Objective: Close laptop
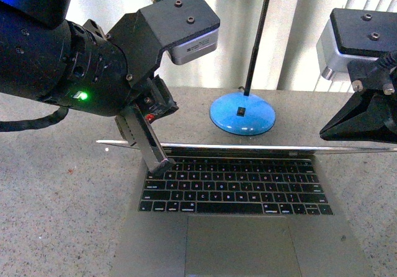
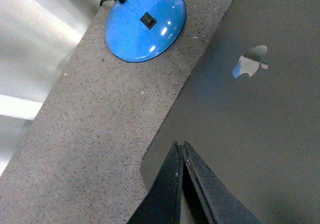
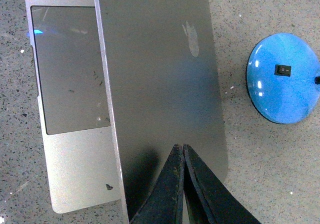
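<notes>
I count 1 laptop [image 1: 236, 190] mid desk [image 1: 56, 215], lid partway down, edge-on in front cam. 1 blue lamp base [image 1: 242, 114] just behind it. 2 arms: L fingers [image 2: 167, 189] pinched together at a lid corner, R fingers [image 3: 167, 184] same over the lid's edge, both holding nothing afaict.

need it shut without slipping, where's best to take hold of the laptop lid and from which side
The laptop's lid is still well raised over the keyboard, flat grey back up, too wide to pinch. Likely best: push down from above on that back near its free edge, for most leverage. The shut left gripper and right gripper are above it.
</notes>
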